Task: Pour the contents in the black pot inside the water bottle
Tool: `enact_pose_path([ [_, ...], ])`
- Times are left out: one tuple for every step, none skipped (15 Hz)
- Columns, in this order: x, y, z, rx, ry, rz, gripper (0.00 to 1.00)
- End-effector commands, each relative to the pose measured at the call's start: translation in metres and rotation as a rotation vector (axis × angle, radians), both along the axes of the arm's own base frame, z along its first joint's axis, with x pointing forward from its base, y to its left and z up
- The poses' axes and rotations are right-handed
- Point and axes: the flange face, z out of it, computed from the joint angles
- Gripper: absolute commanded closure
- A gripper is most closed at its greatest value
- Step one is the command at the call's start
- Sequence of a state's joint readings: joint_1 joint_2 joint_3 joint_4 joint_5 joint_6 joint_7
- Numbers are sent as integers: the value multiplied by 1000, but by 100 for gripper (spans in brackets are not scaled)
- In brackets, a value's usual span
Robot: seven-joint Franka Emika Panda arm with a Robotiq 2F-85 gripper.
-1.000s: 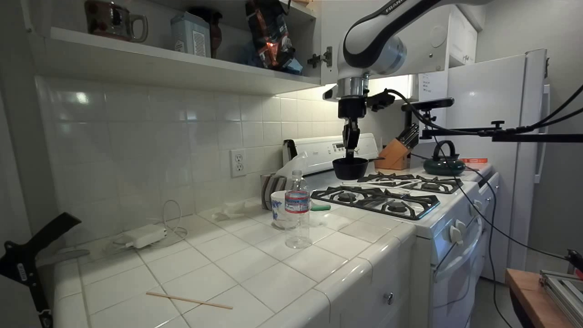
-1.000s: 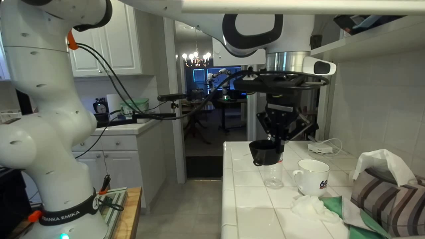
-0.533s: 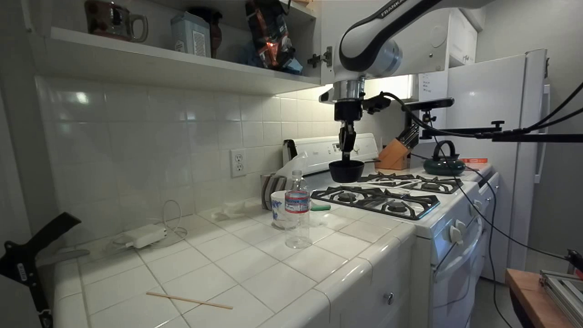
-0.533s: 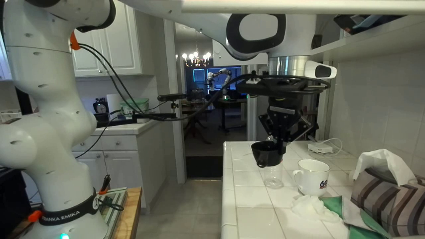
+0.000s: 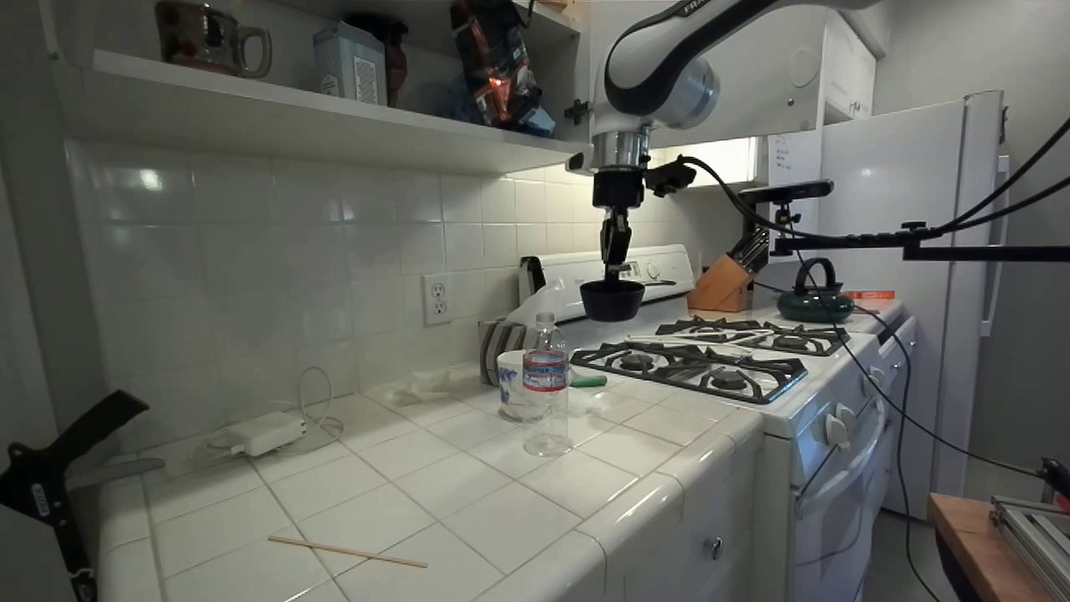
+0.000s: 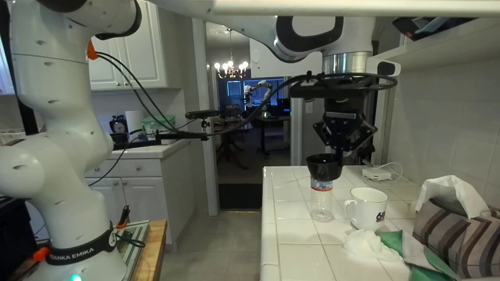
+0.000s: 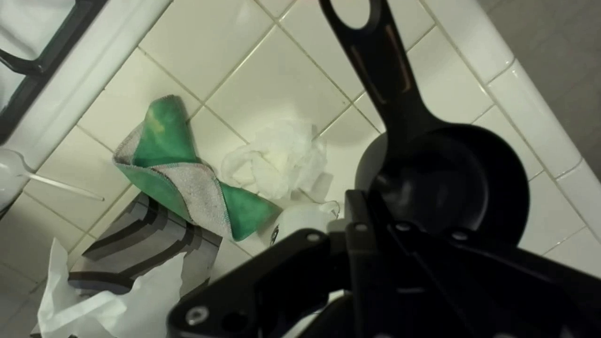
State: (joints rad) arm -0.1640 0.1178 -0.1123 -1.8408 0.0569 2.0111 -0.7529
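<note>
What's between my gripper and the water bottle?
The black pot, held by the gripper; both exterior views show it. From pot to water bottle, the stretch looks bare in an exterior view where the two appear apart.

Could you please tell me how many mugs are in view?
2: a white mug on the tiled counter near the water bottle, and a brown mug on the open shelf. Others may be hidden; a dark object there is partly covered.

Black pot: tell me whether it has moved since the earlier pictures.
Yes: in an exterior view, the black pot has shifted left and slightly up in the image, judged against the wall outlet.
</note>
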Motion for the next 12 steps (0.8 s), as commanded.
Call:
enact_pose_path([
  [15, 8, 19, -5, 19, 32, 99],
  [17, 10, 23, -8, 21, 38, 99],
  [20, 14, 28, -14, 21, 46, 99],
  [22, 17, 32, -18, 20, 53, 99],
  [25, 20, 36, -20, 17, 60, 99],
  [28, 22, 39, -21, 15, 66, 99],
  [30, 25, 43, -24, 12, 72, 99],
  [33, 27, 46, -26, 9, 77, 99],
  [35, 29, 49, -32, 3, 79, 99],
  [37, 32, 52, -35, -2, 85, 99],
  [40, 34, 54, -39, -9, 89, 99],
  [42, 36, 57, -43, -16, 93, 99],
])
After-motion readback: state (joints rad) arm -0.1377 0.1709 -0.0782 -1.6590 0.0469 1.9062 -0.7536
